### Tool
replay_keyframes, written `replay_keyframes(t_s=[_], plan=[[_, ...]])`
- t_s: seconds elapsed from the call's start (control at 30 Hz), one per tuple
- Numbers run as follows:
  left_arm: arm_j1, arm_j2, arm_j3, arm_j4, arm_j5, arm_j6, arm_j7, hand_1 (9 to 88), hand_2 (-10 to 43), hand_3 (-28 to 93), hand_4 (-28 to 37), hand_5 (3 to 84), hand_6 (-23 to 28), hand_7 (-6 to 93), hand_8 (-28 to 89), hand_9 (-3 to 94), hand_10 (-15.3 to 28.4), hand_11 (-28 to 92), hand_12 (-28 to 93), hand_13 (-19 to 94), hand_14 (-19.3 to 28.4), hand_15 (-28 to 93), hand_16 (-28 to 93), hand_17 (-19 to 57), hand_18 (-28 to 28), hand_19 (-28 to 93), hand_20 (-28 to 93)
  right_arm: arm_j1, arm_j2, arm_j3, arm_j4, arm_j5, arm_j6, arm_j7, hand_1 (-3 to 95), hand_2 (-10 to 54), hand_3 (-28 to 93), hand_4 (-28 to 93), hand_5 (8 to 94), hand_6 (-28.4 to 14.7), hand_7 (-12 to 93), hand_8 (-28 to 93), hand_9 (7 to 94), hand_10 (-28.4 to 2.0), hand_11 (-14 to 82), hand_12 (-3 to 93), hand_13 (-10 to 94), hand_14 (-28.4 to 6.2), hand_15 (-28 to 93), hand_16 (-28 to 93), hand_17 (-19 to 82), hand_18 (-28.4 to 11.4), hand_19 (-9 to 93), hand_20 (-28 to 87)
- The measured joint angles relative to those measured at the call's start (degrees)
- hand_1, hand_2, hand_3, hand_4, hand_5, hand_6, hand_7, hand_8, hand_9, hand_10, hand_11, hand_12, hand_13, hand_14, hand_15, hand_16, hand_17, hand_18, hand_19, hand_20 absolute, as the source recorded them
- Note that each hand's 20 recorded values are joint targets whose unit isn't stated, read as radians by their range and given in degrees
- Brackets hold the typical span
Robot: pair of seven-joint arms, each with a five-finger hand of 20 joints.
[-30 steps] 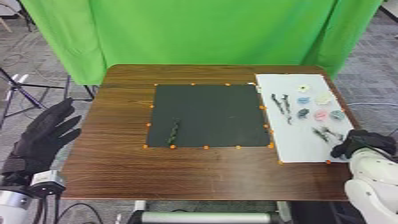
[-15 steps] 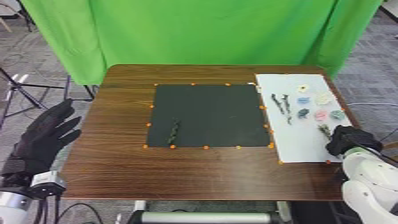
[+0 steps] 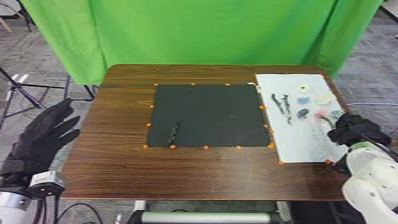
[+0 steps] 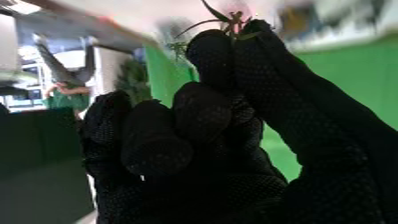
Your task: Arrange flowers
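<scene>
At the frame's right, your right hand (image 3: 358,131) is slightly higher than before, pinching a green sprig (image 4: 235,22) above the white sheet (image 3: 293,147); far left, your left hand (image 3: 40,134) stays open.

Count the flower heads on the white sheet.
6: a small pale one; nearer, a blue one and a large cream one; then a dark blue-grey one, a pink one and a teal one, close to the right hand, which may hide more.

Robotics lab: green curtain (image 3: 209,37) hanging across top; tripod (image 3: 17,89) standing, left; grey carpet (image 3: 369,75) lying, upper right; white robot arm (image 3: 369,175) showing, lower right.
</scene>
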Motion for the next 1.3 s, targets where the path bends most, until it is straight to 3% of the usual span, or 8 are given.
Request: replay_keyframes(t_s=[0.2,0.37,0.87,1.3], plan=[[-0.01,0.0,-0.02,-0.03,0.01,-0.01,-0.07,23.4,-7.1,69,-27.4,18.8,0.2,23.3,-12,17.2,8.2,9,23,12,11.7,18,7,-10.9,18.3,34,10,4.52,-0.67,-2.47,-3.09,4.12,4.36,0.13,39.9,-7.4,85,-17,70.0,-0.1,59,20,76.4,-11.5,67.4,52.1,71,-11.3,90,38,27,-23.5,85,51],[-0.01,0.03,-0.02,-0.04,0.01,-0.01,-0.12,23.3,-7.3,70,-27.4,18.8,0.2,23.3,-12,17.2,8.2,9,23,12,11.7,18,7,-10.9,18.3,34,10,11.33,-2.49,-9.57,-3.53,4.35,4.58,-1.15,40.1,-7.5,85,-17,70.3,0.0,58,21,76.9,-11.5,67.5,51.9,72,-11.2,91,38,28,-23.6,85,51],[-0.64,0.29,0.34,-0.01,0.0,-0.05,-1.11,23.5,-7.2,70,-27.6,18.9,0.3,23.2,-12,17.2,8.2,9,23,12,11.8,18,7,-11.0,18.3,34,10,22.37,-16.82,-30.26,1.76,-1.98,-2.99,-7.17,40.1,-7.3,85,-16,70.2,-0.1,58,21,76.5,-11.6,67.6,51.8,71,-11.4,90,38,27,-23.8,85,51],[-0.92,0.55,1.06,0.16,-0.04,-0.06,-1.41,23.4,-7.1,69,-27.4,18.9,0.3,23.2,-12,17.2,8.2,9,23,12,11.7,18,7,-10.9,18.3,34,10,23.53,-23.36,-37.21,8.95,-5.97,-6.04,-7.84,39.9,-7.1,84,-17,71.6,0.5,57,19,77.8,-11.3,66.7,51.0,73,-10.6,90,37,29,-24.1,86,50]])
